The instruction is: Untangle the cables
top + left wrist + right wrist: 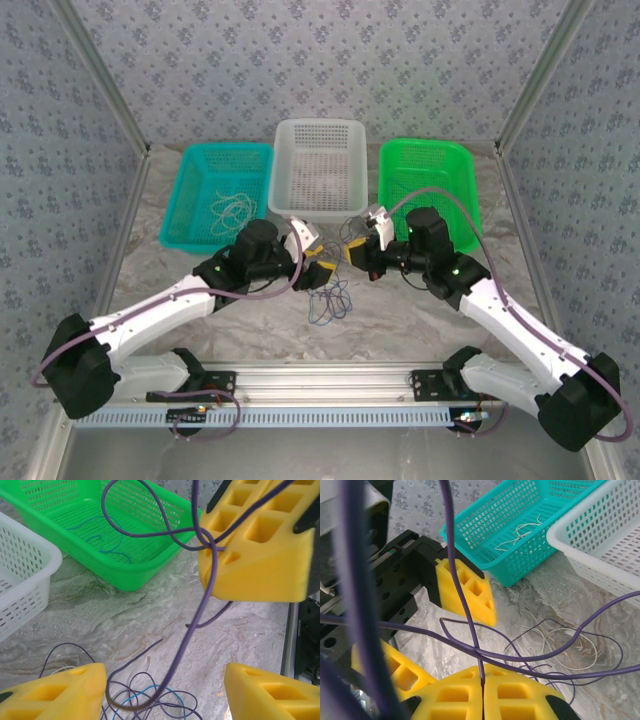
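A: From above: whitish cable (232,208) in the teal basket (180,200), tangle (328,302) loose on the table (400,320)
B: Left wrist: left gripper (165,680) apart, blue cable (102,550) in the green basket (130,580)
A: Right wrist: right gripper (483,680) clamps a purple cable (452,560); several left to sort

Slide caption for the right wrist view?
Right gripper shut on a thin purple cable above the loose cable tangle on the marbled table; teal plastic basket behind.

Robot lab test cell, aluminium frame (541,75), patterned wall panels (320,50), marble-look table (390,320)
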